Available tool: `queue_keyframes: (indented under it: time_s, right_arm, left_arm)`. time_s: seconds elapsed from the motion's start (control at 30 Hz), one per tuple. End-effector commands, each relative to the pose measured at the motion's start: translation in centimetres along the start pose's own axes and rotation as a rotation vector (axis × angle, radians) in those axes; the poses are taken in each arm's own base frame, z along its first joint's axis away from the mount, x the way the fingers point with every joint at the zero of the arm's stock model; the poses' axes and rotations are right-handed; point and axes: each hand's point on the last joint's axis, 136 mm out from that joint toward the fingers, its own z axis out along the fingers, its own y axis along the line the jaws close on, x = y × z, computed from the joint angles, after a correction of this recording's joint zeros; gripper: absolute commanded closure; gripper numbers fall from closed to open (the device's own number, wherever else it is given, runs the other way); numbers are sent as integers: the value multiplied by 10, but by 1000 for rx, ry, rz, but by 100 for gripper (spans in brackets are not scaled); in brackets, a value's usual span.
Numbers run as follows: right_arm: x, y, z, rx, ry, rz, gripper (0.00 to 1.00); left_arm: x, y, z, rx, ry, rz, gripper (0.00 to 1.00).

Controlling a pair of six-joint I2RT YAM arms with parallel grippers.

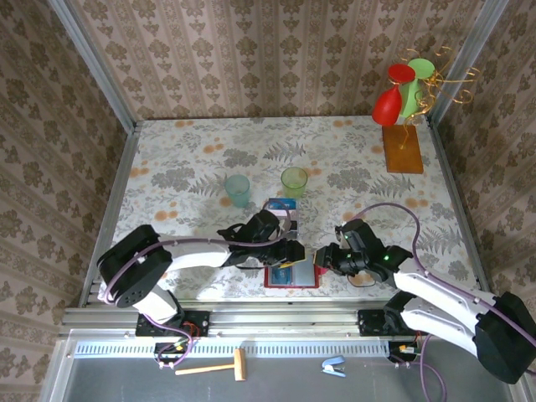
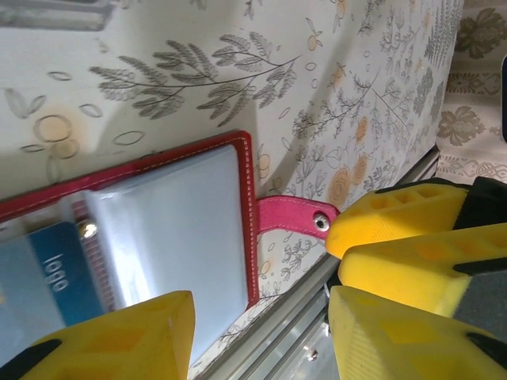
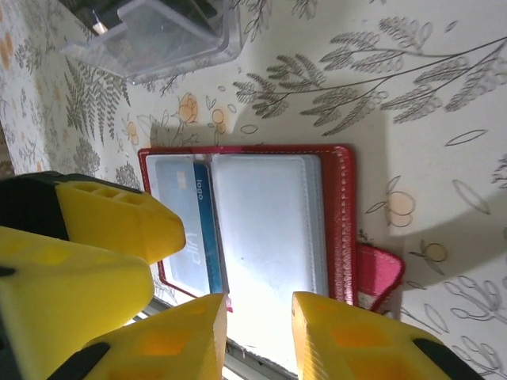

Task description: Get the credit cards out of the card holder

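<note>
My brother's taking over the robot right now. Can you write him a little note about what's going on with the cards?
Left gripper: open, low over the card holder, nothing in it.
Right gripper: open a little, at the holder's right edge, nothing in it.
Card holder: lying open at the near edge of the table, between both grippers.
Done: holder opened; one pocket looks empty.
Left: a blue card still sits in the holder; pull it out.

Dk red card holder [image 3: 342,222]; blue card [image 3: 207,229]; yellow fingers [image 3: 348,340]; floral-print table [image 3: 428,103].
</note>
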Motion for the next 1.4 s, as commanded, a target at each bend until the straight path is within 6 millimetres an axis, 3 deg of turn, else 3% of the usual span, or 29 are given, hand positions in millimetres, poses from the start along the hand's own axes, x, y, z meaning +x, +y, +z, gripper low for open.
queue_keyframes:
  time_s: [0.0, 0.57, 1.13, 1.37]
  right_arm:
    - [-6, 23, 0, -35, -10, -22, 73]
    - [7, 58, 43, 3, 102, -93, 76]
    - [21, 53, 73, 35, 188, -74, 77]
    - [25, 61, 81, -12, 212, -60, 77]
  left_arm:
    - [1, 8, -8, 1, -12, 15, 52]
    - [6, 63, -49, -45, -100, -42, 58]
    - [9, 66, -45, -12, -84, -43, 61]
    - [13, 71, -43, -21, -68, -50, 61]
